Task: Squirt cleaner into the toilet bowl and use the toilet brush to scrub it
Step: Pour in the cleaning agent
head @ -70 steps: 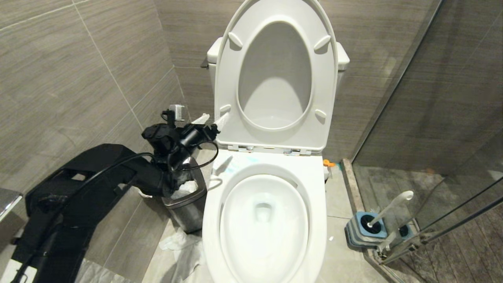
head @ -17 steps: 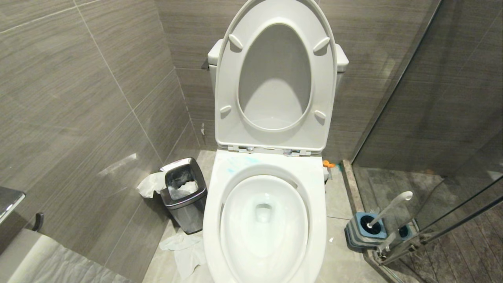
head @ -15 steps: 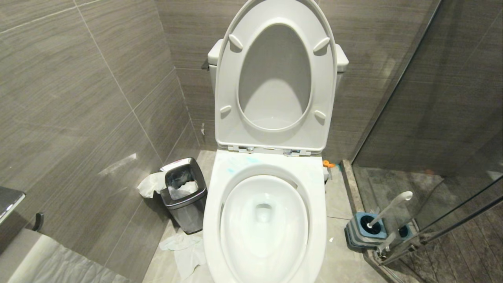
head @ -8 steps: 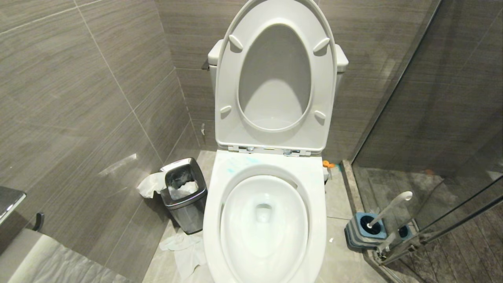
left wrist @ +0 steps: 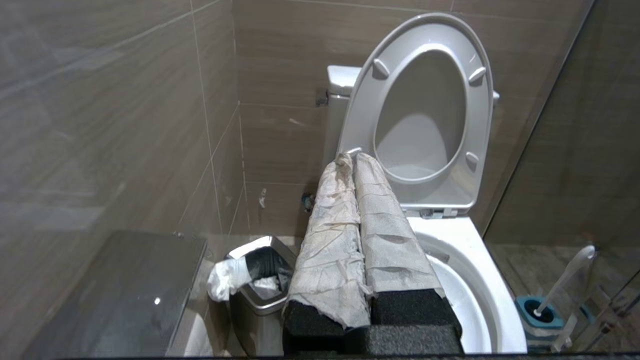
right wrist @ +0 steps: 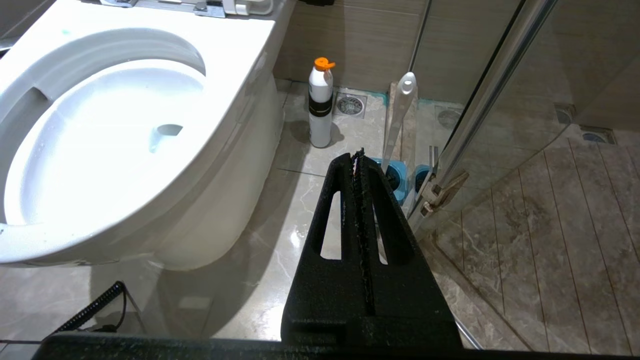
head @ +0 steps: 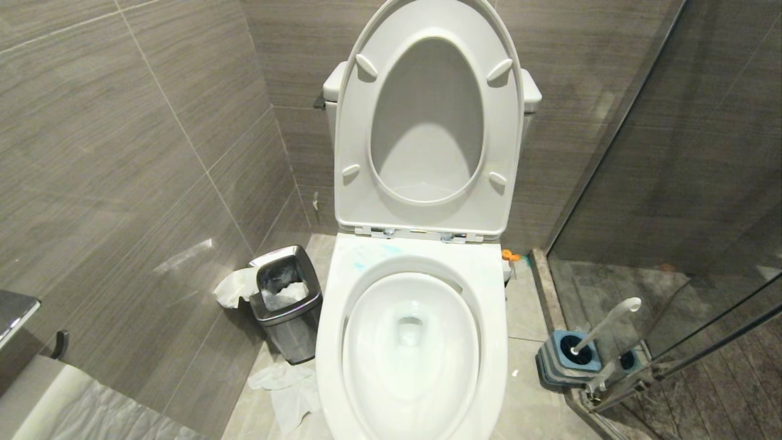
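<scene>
Grey-tiled floor point(right wrist: 300, 200) carries the cleaner point(right wrist: 320, 105) well beyond the right gripper point(right wrist: 358, 156), fingers pressed together, holding nothing.

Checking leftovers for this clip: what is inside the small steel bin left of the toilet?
The steel bin holds crumpled white paper over a dark liner, and more paper hangs over its outer rim. Whatever lies beneath the paper is covered, so the bin's bottom cannot be seen.

Head view high above toilet bowl point(head: 410, 342), wrist views lower, probably nearer.
</scene>
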### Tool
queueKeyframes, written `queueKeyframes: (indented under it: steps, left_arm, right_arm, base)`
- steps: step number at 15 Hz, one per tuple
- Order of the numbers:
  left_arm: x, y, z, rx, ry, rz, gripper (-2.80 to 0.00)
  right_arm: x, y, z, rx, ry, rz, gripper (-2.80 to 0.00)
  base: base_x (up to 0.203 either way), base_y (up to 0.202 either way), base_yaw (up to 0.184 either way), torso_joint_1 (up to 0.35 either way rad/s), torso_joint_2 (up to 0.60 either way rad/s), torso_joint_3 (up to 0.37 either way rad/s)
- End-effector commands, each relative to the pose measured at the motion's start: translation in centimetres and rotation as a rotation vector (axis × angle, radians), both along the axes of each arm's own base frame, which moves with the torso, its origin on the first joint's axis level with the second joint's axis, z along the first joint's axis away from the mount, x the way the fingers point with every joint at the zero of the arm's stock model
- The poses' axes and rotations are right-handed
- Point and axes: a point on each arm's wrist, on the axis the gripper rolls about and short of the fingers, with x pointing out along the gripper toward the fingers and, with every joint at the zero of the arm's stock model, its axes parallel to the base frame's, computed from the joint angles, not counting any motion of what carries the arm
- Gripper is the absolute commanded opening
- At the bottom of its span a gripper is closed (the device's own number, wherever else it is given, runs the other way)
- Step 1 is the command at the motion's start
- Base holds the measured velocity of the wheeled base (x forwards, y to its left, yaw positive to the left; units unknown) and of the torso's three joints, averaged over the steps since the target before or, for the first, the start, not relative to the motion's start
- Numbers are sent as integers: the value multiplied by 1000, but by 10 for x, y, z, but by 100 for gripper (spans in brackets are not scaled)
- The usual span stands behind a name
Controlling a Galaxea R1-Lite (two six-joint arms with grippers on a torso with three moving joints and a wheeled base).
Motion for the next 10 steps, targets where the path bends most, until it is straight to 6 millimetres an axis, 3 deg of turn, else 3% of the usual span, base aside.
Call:
queueKeyframes:
  steps: [1,5,10]
  left_arm:
    - [-9,-1,-23,-1,-28,8,-280]
    - [-8,-1,-41,1,-52,19,-280]
    - [23,-1,-60,40,-92,45,-280]
  right_arm:
    - [0,0,0,0,1,0,-280]
    - [0,0,0,0,1,0,-280]
    - [0,0,0,0,1,2,-280]
  base:
    - [0,0,0,0,0,0]
    - [0,0,0,0,0,0]
    - [0,0,0,0,0,0]
